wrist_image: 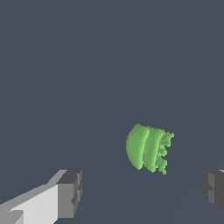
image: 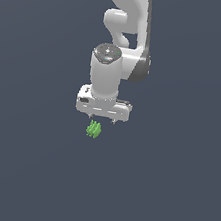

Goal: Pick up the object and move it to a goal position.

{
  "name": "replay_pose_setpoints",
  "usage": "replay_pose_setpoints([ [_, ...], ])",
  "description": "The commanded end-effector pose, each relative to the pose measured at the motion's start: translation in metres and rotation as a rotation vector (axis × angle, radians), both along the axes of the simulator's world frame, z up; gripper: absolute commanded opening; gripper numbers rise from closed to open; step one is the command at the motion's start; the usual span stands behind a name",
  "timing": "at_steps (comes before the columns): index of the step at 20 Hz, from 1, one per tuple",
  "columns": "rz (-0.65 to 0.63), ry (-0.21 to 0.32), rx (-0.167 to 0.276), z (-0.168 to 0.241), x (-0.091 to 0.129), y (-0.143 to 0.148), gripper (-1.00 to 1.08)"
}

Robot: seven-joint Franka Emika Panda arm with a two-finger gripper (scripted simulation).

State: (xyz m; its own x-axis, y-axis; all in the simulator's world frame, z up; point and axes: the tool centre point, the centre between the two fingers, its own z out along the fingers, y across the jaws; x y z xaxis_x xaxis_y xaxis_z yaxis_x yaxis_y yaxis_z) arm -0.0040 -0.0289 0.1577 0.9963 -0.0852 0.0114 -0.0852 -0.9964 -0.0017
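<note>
While you watch the exterior view, your white arm (image: 124, 44) hangs from 12 o'clock with the gripper (image: 101, 118) pointing down, and the green object (image: 94, 129) lies just under it, toward 7 o'clock of the fingertips. On the wrist view, your jaws stand wide apart, holding nothing; the object (wrist_image: 148, 148) sits between the two fingers (wrist_image: 70, 194), nearer the far one, touching neither.

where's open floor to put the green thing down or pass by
Nearly everywhere: the dark surface is bare all around the green object. The only crowded spot is directly under the open gripper, where the object sits near the fingers.
</note>
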Motion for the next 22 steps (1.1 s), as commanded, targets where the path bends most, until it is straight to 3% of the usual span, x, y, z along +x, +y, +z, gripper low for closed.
replay_pose_setpoints([
  [1, -0.05, 0.004, 0.001, -0.017, -0.002, -0.009, 1.0],
  [10, -0.195, 0.011, 0.001, -0.065, -0.011, -0.034, 1.0],
  [22, -0.202, 0.012, 0.0, -0.088, -0.012, -0.036, 1.0],
])
